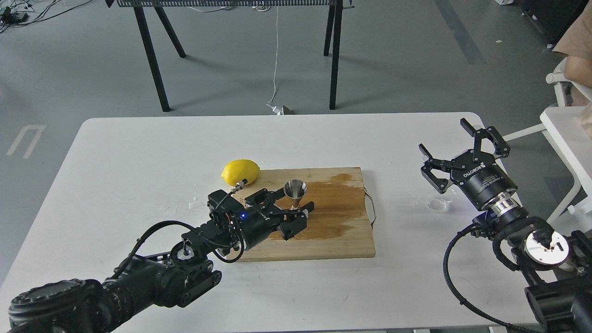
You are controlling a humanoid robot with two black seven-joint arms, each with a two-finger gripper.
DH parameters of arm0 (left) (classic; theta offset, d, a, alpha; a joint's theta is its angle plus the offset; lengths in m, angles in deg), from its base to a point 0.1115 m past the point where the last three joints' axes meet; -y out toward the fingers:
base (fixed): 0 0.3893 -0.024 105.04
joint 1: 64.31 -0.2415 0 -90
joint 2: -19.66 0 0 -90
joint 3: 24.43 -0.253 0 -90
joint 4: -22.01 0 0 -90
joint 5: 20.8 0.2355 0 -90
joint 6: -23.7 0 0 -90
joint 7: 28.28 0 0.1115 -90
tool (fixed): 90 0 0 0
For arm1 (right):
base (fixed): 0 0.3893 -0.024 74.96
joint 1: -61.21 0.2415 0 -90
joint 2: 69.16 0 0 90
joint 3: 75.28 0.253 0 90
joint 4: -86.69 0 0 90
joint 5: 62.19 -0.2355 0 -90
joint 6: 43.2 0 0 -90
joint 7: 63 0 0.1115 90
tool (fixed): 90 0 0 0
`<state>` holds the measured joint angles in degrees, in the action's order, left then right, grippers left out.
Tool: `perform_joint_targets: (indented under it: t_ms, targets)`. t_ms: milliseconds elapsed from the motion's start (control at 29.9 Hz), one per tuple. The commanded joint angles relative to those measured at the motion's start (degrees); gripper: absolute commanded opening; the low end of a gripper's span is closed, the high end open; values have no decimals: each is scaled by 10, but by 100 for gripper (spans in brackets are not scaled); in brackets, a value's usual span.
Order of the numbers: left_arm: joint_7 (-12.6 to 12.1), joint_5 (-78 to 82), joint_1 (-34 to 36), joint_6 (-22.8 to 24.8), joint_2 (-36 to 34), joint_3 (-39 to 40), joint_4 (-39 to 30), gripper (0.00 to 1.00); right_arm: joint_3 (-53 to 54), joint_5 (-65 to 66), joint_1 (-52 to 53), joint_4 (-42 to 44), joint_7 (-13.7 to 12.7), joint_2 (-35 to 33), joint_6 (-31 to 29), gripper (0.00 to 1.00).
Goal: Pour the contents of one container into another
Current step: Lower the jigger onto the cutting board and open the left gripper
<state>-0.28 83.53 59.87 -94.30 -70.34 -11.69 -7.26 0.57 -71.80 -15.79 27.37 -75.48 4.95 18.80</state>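
The steel hourglass jigger [295,193] stands upright on the wooden cutting board [342,231], near its back left part. My left gripper [294,201] is open, its fingers [262,197] spread either side of the jigger's base without closing on it. The clear glass cup [438,204] sits on the white table to the right of the board. My right gripper [442,135] hovers open just behind and above the cup, holding nothing.
A yellow lemon [240,171] lies at the board's back left corner, just behind my left wrist. The board shows a dark wet stain [337,194] and a wire handle [371,206] on its right edge. A white side table [566,134] stands beyond the table's right edge.
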Motion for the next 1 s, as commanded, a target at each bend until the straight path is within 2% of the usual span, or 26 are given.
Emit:
perform_joint_targets:
  t_ms: [0, 969]
  targets:
    - [0, 0, -1, 0, 0, -1, 0, 87, -1, -1, 0, 0, 0, 1, 0, 98]
    - [0, -1, -11, 0, 0, 1, -17, 87, -1, -1, -1, 1, 0, 1, 0, 98]
